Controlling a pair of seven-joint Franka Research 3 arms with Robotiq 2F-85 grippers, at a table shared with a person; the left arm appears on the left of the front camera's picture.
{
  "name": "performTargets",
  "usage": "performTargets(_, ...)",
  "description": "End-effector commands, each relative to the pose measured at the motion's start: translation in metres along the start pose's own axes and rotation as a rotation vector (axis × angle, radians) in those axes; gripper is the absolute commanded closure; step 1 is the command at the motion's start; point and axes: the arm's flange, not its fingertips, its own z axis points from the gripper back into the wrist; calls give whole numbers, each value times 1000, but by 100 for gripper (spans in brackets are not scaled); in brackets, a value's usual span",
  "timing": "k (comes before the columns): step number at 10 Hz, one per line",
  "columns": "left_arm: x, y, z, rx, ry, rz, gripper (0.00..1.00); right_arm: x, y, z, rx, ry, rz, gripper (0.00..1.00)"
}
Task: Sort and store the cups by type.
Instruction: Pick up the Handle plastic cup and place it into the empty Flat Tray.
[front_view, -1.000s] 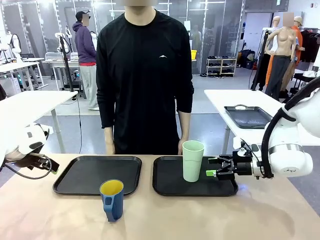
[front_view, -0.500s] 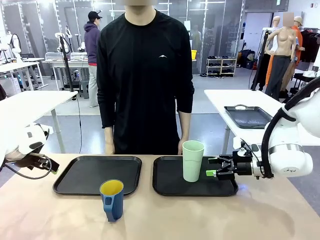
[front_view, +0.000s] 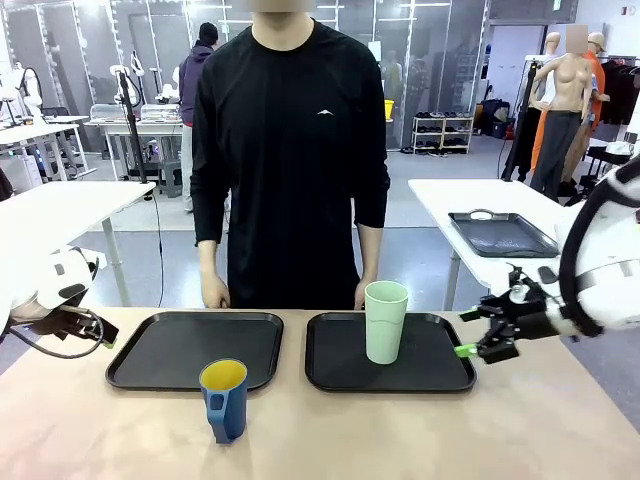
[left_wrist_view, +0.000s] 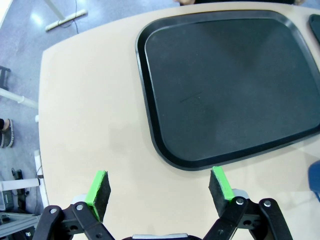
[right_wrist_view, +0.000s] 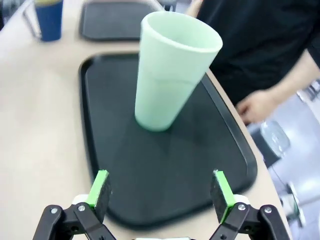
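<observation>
mint tumbler (front_view: 386, 322) upright on the right tray (front_view: 335, 370), right tool (front_view: 468, 334) released at the tray's edge. blue mug (front_view: 224, 400) on the table (front_view: 400, 440); left tool (left_wrist_view: 160, 180) released by the left tray (left_wrist_view: 225, 75).

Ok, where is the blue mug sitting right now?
In the front view, the dark blue mug stands upright on the bare table, left of the middle on the robot's side, just in front of the left black tray and not on it.

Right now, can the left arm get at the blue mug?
Probably yes. The mug stands upright on the table in front of the left tray, handle toward the robot. The left gripper hangs open by that tray's near-left corner, and nothing stands between them.
</observation>
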Motion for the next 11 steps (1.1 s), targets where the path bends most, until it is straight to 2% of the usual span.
performTargets(1,0,1,0,0,-1,1,0,29,26,45,30,274,64,0)
performTargets(3,0,1,0,0,-1,1,0,51,41,81,28,477,112,0)
performTargets(5,0,1,0,0,-1,1,0,62,54,94,54,591,134,0)
performTargets(6,0,1,0,0,-1,1,0,65,60,97,52,608,143,0)
performTargets(9,0,1,0,0,-1,1,0,57,59,88,98,570,152,0)
performTargets(10,0,1,0,0,-1,1,0,60,58,93,62,610,175,0)
performTargets(11,0,1,0,0,-1,1,0,60,58,93,62,610,175,0)
